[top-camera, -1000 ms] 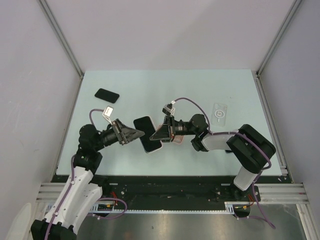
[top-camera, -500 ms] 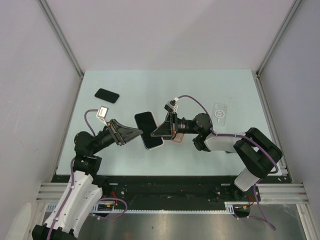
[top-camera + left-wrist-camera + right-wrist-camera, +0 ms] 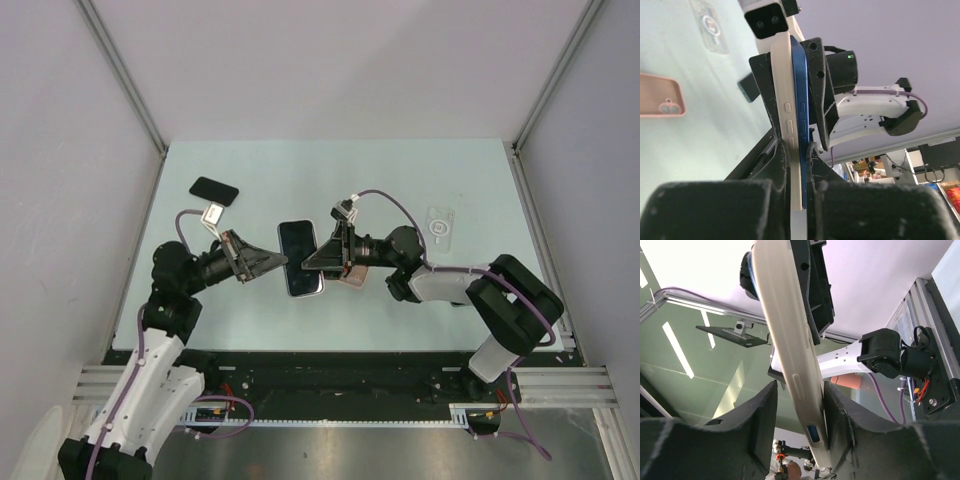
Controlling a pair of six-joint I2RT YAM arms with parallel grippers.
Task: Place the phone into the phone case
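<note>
A blue phone [image 3: 803, 100] sits in a white case [image 3: 783, 90], held in the air above the table's middle, screen up in the top view [image 3: 300, 258]. My left gripper [image 3: 283, 263] is shut on the left edge of the phone and case; its pads [image 3: 775, 165] press both sides. My right gripper [image 3: 314, 265] straddles the right edge. In the right wrist view the white case [image 3: 790, 340] lies against the right finger [image 3: 837, 415], with a gap to the left finger.
A pink case [image 3: 353, 277] lies on the table under the right gripper and also shows in the left wrist view [image 3: 660, 95]. A clear case [image 3: 439, 224] lies at the right. A black phone [image 3: 214, 190] lies at the far left.
The phone in its case has turned from slanted to nearly straight and moved slightly right and away. Both grippers followed it; the left arm rose slightly.
</note>
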